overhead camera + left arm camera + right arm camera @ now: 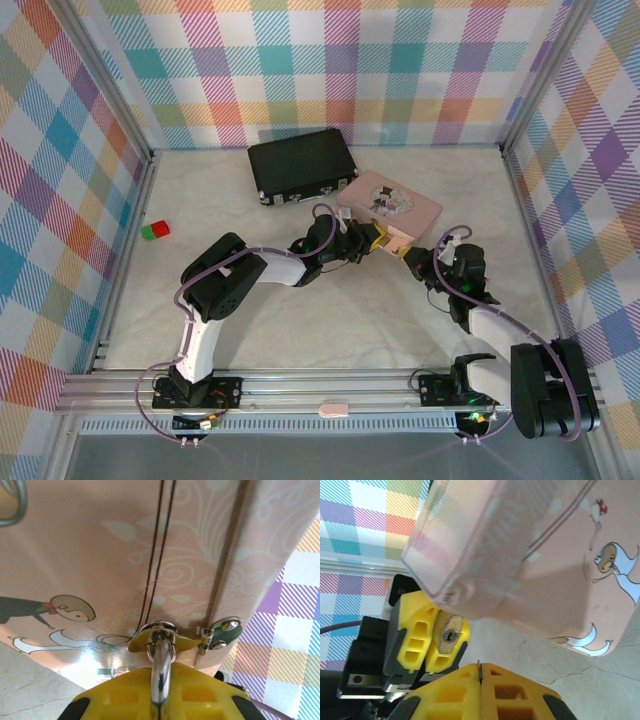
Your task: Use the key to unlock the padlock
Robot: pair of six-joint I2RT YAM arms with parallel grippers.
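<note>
The left hand (160,692) is clamped tight on the padlock (449,635). Its brass body sits between the yellow fingers, with the keyhole face turned toward the right hand (480,680). The silver shackle (161,665) runs up through the clasp (137,643) of the pink box (405,208), which lies on the bench (300,325) toward the far edge, right of centre, just beside a black case (300,165). The right hand pinches the key (479,665), a thin sliver poking out, near the keyhole but apart from it.

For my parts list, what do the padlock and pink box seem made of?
Padlock: brass-looking body, dull gold face around the keyhole; shackle polished silver metal, bright reflections. Pink box: probably printed covering over board or plastic, smooth with cartoon print; unclear which.
</note>
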